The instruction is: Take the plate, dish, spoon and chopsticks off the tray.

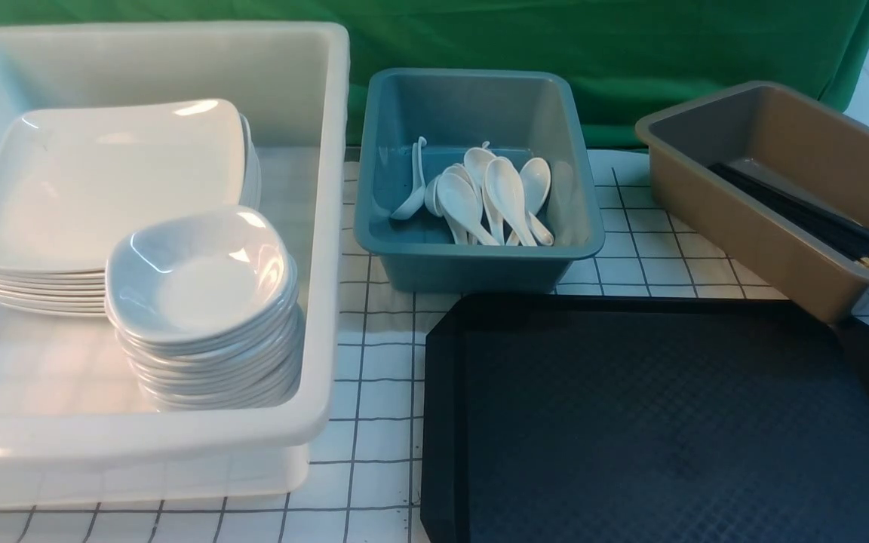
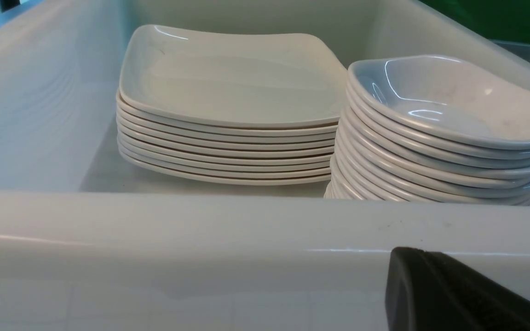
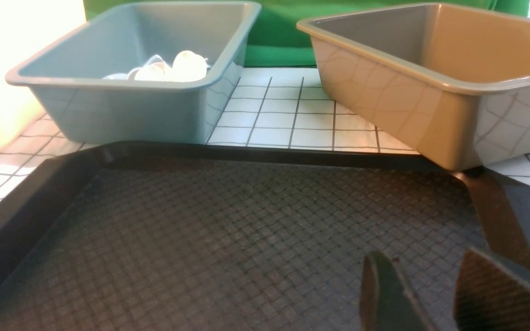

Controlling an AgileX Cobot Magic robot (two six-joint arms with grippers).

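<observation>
Right gripper (image 3: pixel 423 294), jaws apart and holding nothing, hovers low over the bare tray (image 1: pixel 668 422); beyond the tray, spoons fill the blue tub (image 1: pixel 472 98), chopsticks (image 1: pixel 819 215) lie lengthwise in the brown tub (image 1: pixel 842 143), plates (image 1: pixel 102 181) and dishes (image 1: pixel 201 279) stack in the white tub (image 1: pixel 321 302) by the seemingly closed left gripper (image 2: pixel 453 294).

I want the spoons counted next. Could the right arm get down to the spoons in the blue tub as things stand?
Probably yes. The spoons lie loose in the blue tub, open on top with nothing covering it. The right tool hangs open over the black tray just before that tub.
</observation>
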